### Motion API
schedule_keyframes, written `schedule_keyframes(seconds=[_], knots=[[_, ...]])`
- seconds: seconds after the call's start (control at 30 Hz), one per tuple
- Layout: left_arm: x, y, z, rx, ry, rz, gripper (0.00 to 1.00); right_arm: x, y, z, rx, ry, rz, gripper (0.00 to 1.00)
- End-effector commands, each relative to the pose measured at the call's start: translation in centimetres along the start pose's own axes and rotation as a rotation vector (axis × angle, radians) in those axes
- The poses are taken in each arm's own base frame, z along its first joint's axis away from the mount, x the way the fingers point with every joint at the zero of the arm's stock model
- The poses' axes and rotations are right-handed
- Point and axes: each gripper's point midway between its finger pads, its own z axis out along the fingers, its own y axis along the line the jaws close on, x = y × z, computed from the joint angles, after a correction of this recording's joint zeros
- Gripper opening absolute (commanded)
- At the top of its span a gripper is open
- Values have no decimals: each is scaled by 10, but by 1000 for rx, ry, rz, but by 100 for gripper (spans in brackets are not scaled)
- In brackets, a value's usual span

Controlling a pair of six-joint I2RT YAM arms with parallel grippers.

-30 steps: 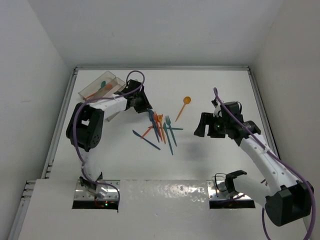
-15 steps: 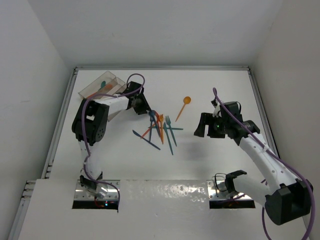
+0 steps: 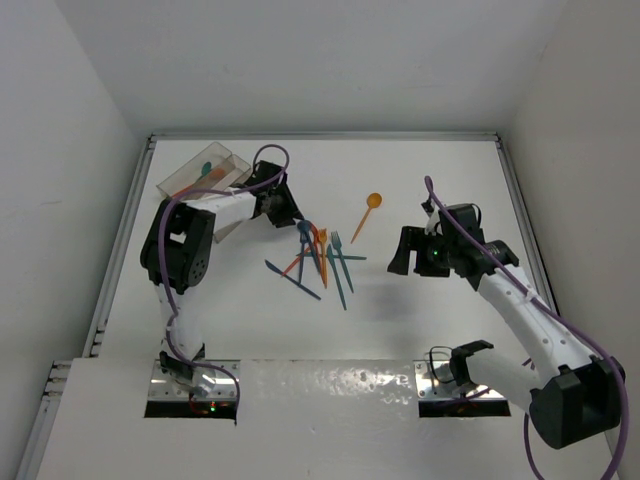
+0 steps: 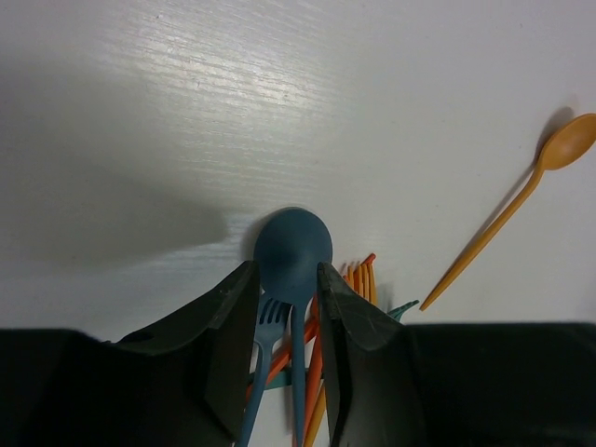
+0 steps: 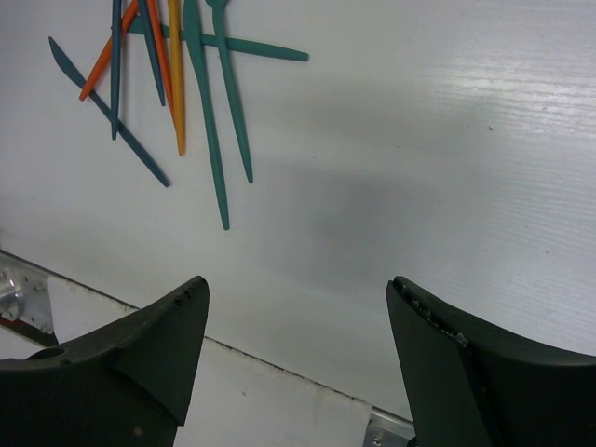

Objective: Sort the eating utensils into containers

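The step in hand is picking one piece out of the heap of utensils (image 3: 320, 255) in the middle of the desk (image 3: 430, 180). The left claw (image 4: 287, 272) sits at the heap's far-left edge. Its jaws are drawn in against the sides of a dark blue spoon (image 4: 292, 244) where bowl meets handle, and it looks clamped there.

The spoon's long axis runs near to far. Its bowl points to the far side and sticks out past the fingertips beyond the heap. Its handle runs back toward the near side over the heap, beside a dark blue fork (image 4: 267, 317) and some orange pieces.

The right claw (image 5: 293, 291) hangs to the right of the heap, jaws wide apart and empty. A lone orange spoon (image 3: 366, 214) lies far-right of the heap.

The clear tray (image 3: 178, 182) stands far-left of the heap and already holds a teal spoon (image 3: 206, 168).

Next, I judge, comes a straight lift so the neighbouring pieces do not drag along. Then a carry to the tray, turning the spoon so its length matches a compartment.
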Motion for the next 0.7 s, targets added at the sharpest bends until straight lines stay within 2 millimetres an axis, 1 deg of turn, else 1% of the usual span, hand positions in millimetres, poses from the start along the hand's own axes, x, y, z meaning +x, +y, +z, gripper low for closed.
schedule_keyframes(seconds=[0.0, 0.07, 0.13, 0.17, 0.23, 0.27, 0.3, 0.33, 0.37, 0.47, 0.5, 0.53, 0.6, 0.63, 0.67], knots=[[-12, -11, -8, 34, -22, -2, 30, -3, 4, 1, -20, -15, -15, 76], [-8, -9, -9, 24, -21, -6, 31, -3, 4, 1, -19, -19, -11, 76], [-8, -12, -15, 29, -28, -10, 29, -1, 3, 1, -18, -16, -4, 76], [-2, -12, -16, 27, -23, -7, 28, 0, 3, 1, -19, -19, -5, 76], [-1, -18, -25, 22, -47, 6, 22, 0, 2, 1, -16, -20, 2, 76], [6, -23, -27, 19, -46, 23, 20, 1, 2, 1, -14, -19, 0, 76], [10, -22, -30, 4, -43, 32, 18, 2, 2, 0, -14, -22, 2, 76], [10, -24, -33, -9, -61, 40, 15, 2, 1, 0, -11, -23, 4, 76], [17, -25, -34, -19, -54, 53, 12, 4, 1, 0, -11, -23, 4, 76], [26, -26, -32, -47, -42, 66, 10, 4, 0, 0, -12, -26, 5, 76], [29, -23, -28, -58, -32, 65, 9, 5, 0, 0, -10, -25, 7, 76], [31, -27, -27, -55, -28, 68, 9, 5, 0, -1, -11, -27, 6, 76], [33, -23, -23, -87, -33, 74, 9, 6, 0, -1, -11, -27, 5, 76], [35, -27, -21, -84, -32, 83, 9, 6, -1, -1, -10, -25, 5, 76], [36, -24, -20, -104, -35, 83, 9, 7, -1, -1, -11, -27, 5, 76]])
